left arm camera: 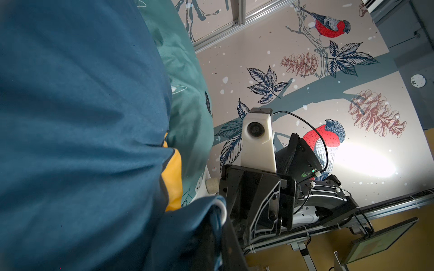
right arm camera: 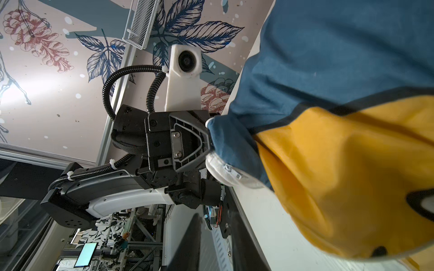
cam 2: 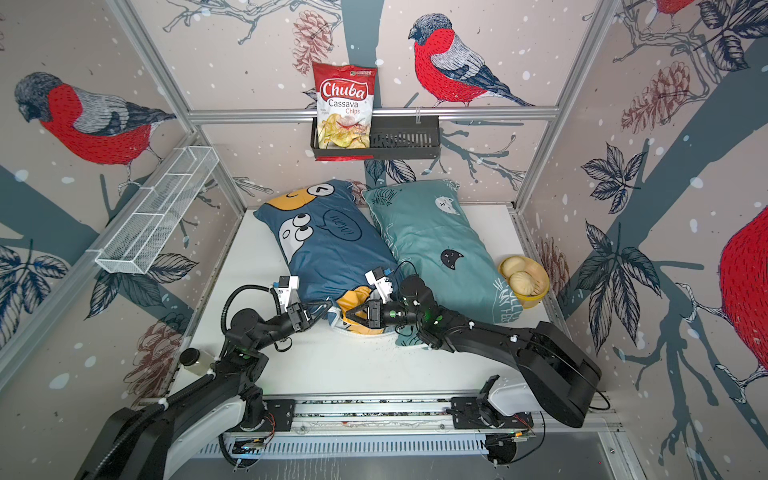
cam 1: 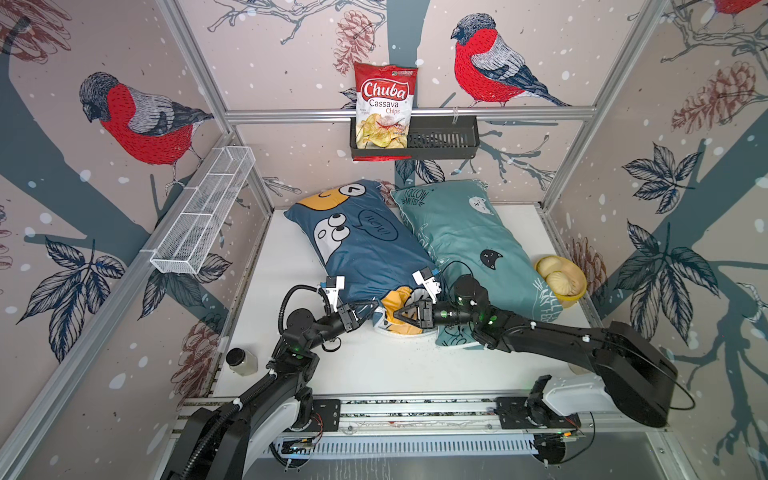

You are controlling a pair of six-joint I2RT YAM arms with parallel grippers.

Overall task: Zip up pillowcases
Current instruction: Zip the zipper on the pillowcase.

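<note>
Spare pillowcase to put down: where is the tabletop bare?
Bare tabletop runs between the dark blue pillow and the left wall, and in front of both pillows, between the arms. Crowded: the teal pillow lies beside the yellow bowl at right; a jar fills the near left corner.

On counter (cam 1: 395,370): left pillowcase (cam 1: 365,245) & right pillowcase (cam 1: 461,237) side by side, touching; bowl (cam 1: 581,289) just right of right pillowcase; jar (cam 1: 242,361) at front-left edge. Back wall: chips bag (cam 1: 384,104) in basket (cam 1: 449,139). Left wall: wire rack (cam 1: 203,212).

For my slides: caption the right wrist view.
Left gripper clamped on a corner of the dark blue pillowcase.
</note>
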